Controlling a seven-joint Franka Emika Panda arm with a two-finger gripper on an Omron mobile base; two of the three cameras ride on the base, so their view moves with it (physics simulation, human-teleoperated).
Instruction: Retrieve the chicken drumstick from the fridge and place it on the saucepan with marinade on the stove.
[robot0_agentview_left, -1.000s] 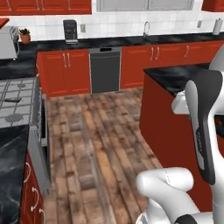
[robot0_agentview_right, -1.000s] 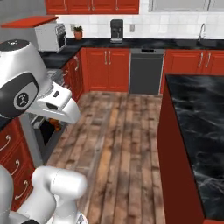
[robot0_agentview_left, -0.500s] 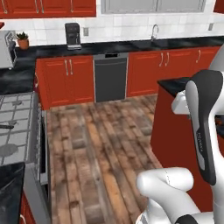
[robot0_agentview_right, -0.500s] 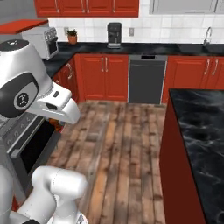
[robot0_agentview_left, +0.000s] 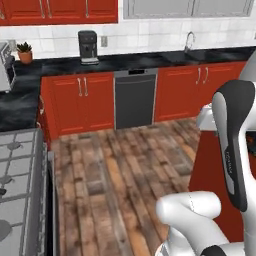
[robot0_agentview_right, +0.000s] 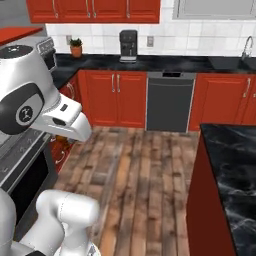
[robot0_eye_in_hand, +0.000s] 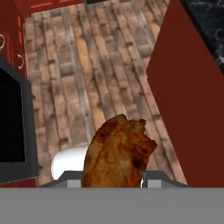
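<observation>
In the hand view the chicken drumstick (robot0_eye_in_hand: 117, 153), a lumpy golden-brown piece of meat, fills the space between my fingers. My gripper (robot0_eye_in_hand: 112, 180) is shut on it, and the tips show on either side of the meat. It hangs above the wooden floor, between the dark oven front (robot0_eye_in_hand: 12, 127) and the red side of the island. The stove (robot0_agentview_left: 20, 185), a grey gas cooktop with square grates, lies at the lower left of the left base view. Its oven front (robot0_agentview_right: 25, 167) stands at the left of the right base view. The fridge and the marinade are out of view; only the tip of the saucepan's handle shows, at the left edge of the left base view.
A red island with a black marble top (robot0_agentview_right: 232, 165) stands on the right. Along the back wall run red cabinets, a dark dishwasher (robot0_agentview_left: 134, 97), a coffee machine (robot0_agentview_left: 88, 46) and a potted plant (robot0_agentview_left: 24, 52). Wooden floor (robot0_agentview_left: 115, 170) lies open between stove and island.
The base has driven, so both base views have shifted: the back counter and dishwasher stand nearer and further right, and the stove's position in view has changed. The arm keeps the same pose.
</observation>
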